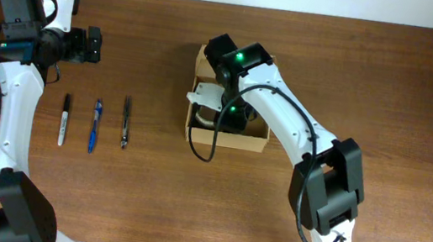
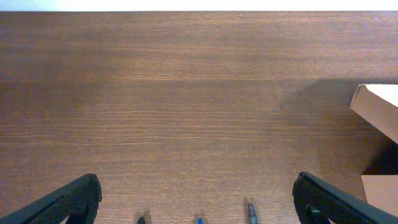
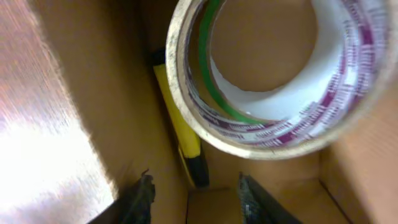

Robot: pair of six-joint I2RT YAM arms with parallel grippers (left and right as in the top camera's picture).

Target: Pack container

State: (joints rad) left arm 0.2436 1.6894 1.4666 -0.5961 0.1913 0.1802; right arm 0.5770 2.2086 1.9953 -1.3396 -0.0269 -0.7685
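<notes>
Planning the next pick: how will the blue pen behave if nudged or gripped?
The blue pen looks slim and round, so a sideways push probably rolls it. Likely stiff and light, easy to lift.

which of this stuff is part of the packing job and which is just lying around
In the job: container, tape roll and yellow-and-black item inside it, right tool open over them.

Lying about: white pen, blue pen, dark pen on the table, perhaps next to pack; left tool, open, idle.

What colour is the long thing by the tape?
The long thing is yellow with a black end; right wrist view.
</notes>
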